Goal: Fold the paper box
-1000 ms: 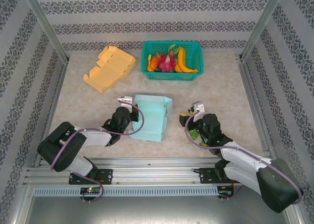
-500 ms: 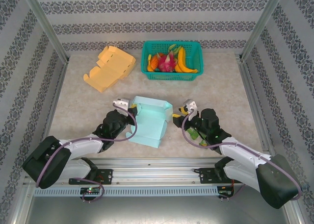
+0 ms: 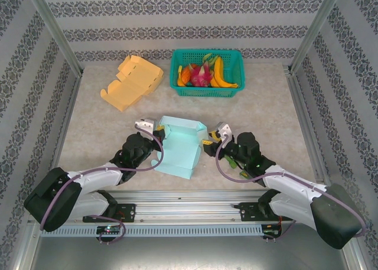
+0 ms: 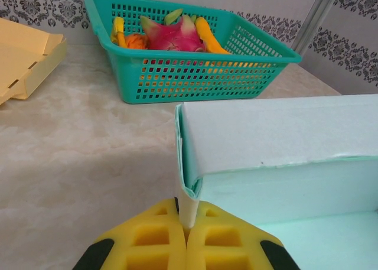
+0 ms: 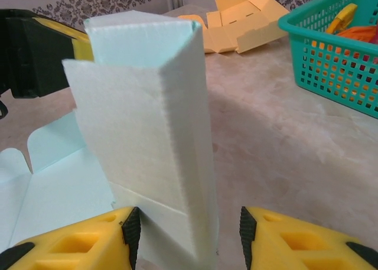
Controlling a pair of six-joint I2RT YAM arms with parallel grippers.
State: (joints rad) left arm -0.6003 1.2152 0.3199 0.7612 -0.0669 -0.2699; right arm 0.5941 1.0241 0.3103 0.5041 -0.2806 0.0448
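The pale teal paper box (image 3: 180, 145) lies partly folded in the middle of the table, with its back and side walls raised. My left gripper (image 3: 157, 135) is at the box's left wall. In the left wrist view its yellow fingers (image 4: 153, 240) are shut on the edge of that wall of the box (image 4: 283, 140). My right gripper (image 3: 207, 145) is open at the right wall. In the right wrist view the upright wall of the box (image 5: 142, 122) stands between the jaws of the right gripper (image 5: 186, 234). The left pad touches it and the right pad is apart from it.
A green basket (image 3: 207, 88) of fruit stands behind the box, also in the left wrist view (image 4: 177, 75). A flat orange cardboard box (image 3: 133, 81) lies at the back left. Metal frame posts and patterned walls enclose the table.
My right gripper has moved left until its jaws straddle the box's right wall. The left arm drew back and left, turning the box slightly while still gripping its wall.
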